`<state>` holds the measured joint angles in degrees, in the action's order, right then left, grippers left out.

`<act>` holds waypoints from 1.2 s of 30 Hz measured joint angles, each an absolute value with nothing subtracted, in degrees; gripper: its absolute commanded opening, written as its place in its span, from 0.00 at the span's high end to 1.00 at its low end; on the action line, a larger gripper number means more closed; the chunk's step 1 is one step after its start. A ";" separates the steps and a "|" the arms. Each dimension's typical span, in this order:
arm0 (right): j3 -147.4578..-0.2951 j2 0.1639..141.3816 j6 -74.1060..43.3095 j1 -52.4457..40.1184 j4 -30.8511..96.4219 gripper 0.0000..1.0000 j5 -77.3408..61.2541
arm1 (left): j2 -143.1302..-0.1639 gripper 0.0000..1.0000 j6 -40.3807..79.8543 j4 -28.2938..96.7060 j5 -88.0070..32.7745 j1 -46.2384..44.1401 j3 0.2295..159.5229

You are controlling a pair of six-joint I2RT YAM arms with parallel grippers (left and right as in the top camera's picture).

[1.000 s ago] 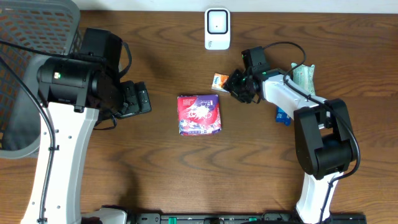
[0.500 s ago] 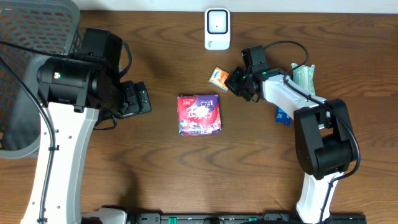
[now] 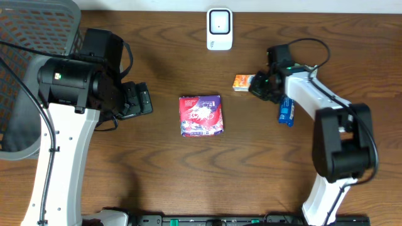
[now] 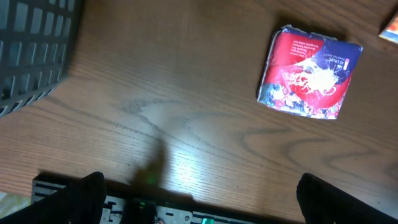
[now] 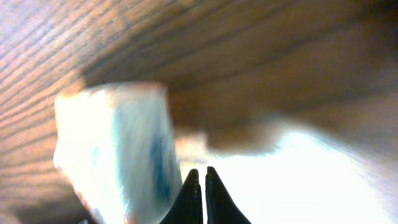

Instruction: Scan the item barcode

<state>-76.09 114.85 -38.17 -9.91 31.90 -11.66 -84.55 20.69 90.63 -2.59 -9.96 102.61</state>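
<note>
Wooden table [image 3: 157, 182] — red packet [image 3: 201, 115], white scanner [image 3: 219, 28], blue packet [image 3: 286, 113].

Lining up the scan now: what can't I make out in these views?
Small orange cardboard box: barcode too small overhead; right wrist view is blurred and glare-washed.
Right end effector: contact with the box hidden overhead by its own dark body.
Blue plastic packet: partly covered overhead by the white right arm.
</note>
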 measured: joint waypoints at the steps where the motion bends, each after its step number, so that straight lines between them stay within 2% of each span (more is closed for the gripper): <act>1: -76.09 113.40 -37.50 -9.76 33.50 0.99 -10.85 | -84.55 0.02 20.69 90.63 -2.59 -9.96 102.61; 8: -76.07 103.22 -34.52 -9.98 37.56 0.99 -5.74 | -84.55 0.02 20.69 90.63 -2.61 -9.96 102.61; 16: -76.07 101.25 -33.78 -11.00 35.33 0.97 -4.10 | -84.55 0.02 20.69 90.65 -2.61 -9.96 102.61; 22: -76.07 104.29 -33.04 -12.49 31.81 0.78 -3.60 | -84.55 0.03 20.69 90.65 -2.61 -9.96 102.61; 29: -76.07 111.81 -28.18 -14.31 27.79 0.61 -4.08 | -84.55 0.02 20.69 90.65 -2.61 -9.96 102.61; 31: -76.05 113.01 -24.69 -15.07 26.74 0.60 -4.14 | -84.55 0.02 20.69 90.63 -2.61 -9.96 102.61; 36: -76.05 113.62 -15.77 -16.71 26.06 0.64 -2.74 | -84.55 0.02 20.69 90.65 -2.61 -9.96 102.61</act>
